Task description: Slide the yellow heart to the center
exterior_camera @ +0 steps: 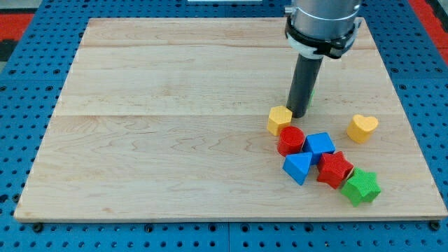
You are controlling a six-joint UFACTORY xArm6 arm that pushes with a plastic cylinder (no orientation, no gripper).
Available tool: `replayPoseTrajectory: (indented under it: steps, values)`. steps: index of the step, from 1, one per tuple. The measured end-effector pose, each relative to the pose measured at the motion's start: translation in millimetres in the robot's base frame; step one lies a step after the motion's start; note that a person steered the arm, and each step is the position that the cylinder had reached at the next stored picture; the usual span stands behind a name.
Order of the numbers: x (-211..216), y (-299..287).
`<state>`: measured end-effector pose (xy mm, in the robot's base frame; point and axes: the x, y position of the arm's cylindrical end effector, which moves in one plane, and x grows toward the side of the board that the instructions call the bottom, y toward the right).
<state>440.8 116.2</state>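
Observation:
The yellow heart [362,128] lies on the wooden board [175,140] at the view's right, apart from the other blocks. My tip [297,114] stands left of the heart, just above and right of a yellow hexagonal block [279,120], close to it. A bit of a green block shows behind the rod's right side. Below the tip lies a cluster: a red cylinder [290,141], a blue block [320,144], a blue triangular block [298,167], a red star [334,169] and a green star [362,187].
The board sits on a blue perforated table [28,28]. The arm's grey body [322,21] hangs over the board's top right. The cluster lies below and left of the heart.

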Motion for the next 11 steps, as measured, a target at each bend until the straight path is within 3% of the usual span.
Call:
replayPoseTrajectory:
  steps: [2, 3, 4, 5, 7, 8, 9, 11]
  values:
    - [-32.0, 127.7]
    - [-12.5, 185.5]
    - [53.2, 221.5]
    - [74.3, 180.7]
    - [49.9, 156.7]
    - [60.4, 93.9]
    - [36.0, 53.8]
    - [-4.5, 108.2]
